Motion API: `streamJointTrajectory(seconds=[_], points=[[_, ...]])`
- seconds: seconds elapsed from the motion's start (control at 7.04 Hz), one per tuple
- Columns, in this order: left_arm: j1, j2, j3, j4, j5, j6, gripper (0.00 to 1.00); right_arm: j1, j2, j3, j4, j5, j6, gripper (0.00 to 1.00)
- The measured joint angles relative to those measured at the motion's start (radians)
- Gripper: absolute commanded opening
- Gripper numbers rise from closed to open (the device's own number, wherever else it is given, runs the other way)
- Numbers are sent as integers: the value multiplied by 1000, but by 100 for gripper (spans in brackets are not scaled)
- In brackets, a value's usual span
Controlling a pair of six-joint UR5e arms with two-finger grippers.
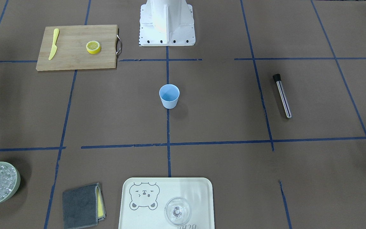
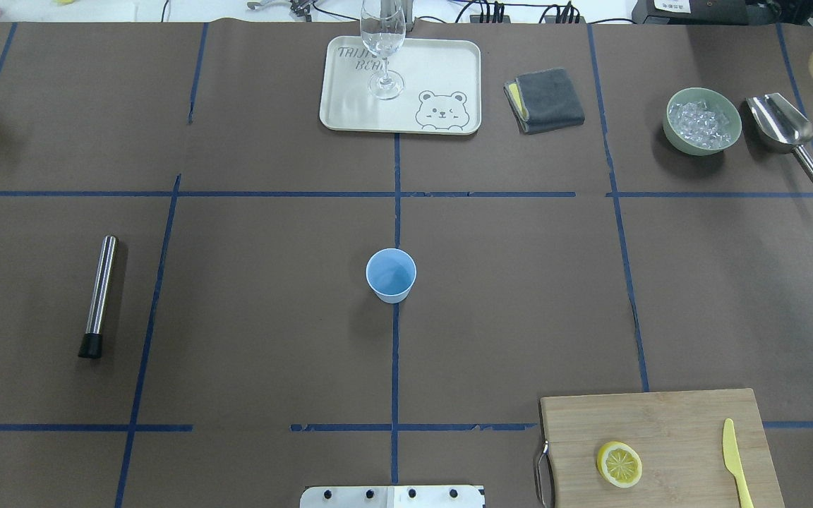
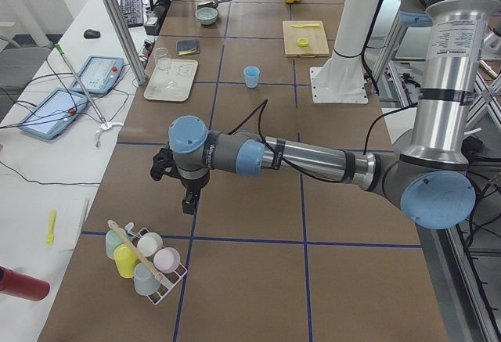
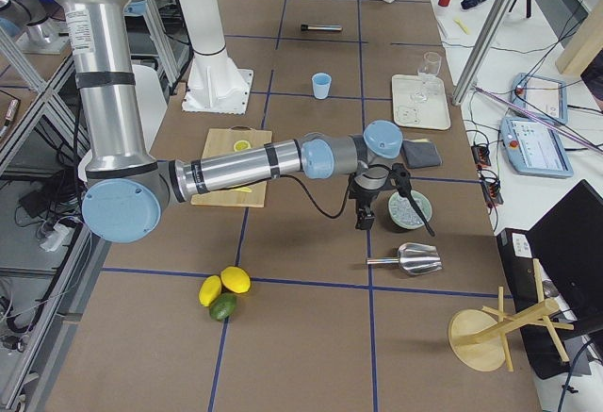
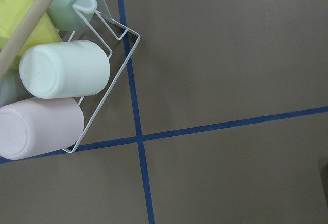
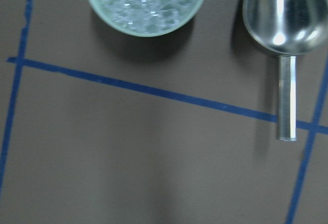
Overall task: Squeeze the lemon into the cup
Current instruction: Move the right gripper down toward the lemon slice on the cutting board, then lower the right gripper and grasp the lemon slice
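The lemon slice (image 1: 93, 47) lies flat on a wooden cutting board (image 1: 75, 58) near the robot's base on its right; it also shows in the overhead view (image 2: 619, 464). The light-blue cup (image 1: 169, 96) stands upright at the table's centre (image 2: 391, 275). My left gripper (image 3: 189, 201) hangs over the table's far left end beside a rack of cups, far from the cup. My right gripper (image 4: 364, 216) hangs at the far right end beside the ice bowl. Both show only in the side views, and they are open.
A yellow knife (image 2: 737, 462) lies on the board. A steel muddler (image 2: 98, 296) lies at the left. A tray (image 2: 442, 70) holds a stemmed glass (image 2: 382, 49). Beyond are a grey cloth (image 2: 545, 99), the ice bowl (image 2: 702, 121), a steel scoop (image 2: 780, 123) and the cup rack (image 5: 56, 75).
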Motion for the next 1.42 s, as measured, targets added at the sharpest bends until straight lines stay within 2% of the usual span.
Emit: streamJointTrajectory(seconds=[0.28, 0.57, 0.71, 0.99, 1.42], points=[[24, 7, -6, -72, -3, -2, 100, -281, -22, 190, 21, -33, 295, 100], [80, 11, -11, -136, -1, -2, 100, -638, -21, 303, 172, -282, 754, 100], [103, 11, -11, -169, 1, -3, 100, -756, -36, 338, 217, -361, 897, 100], [117, 12, -11, -208, 2, -1, 100, -961, -128, 436, 242, -517, 1057, 100], [118, 12, -10, -216, 3, 1, 100, -1174, -189, 469, 250, -753, 1305, 100]])
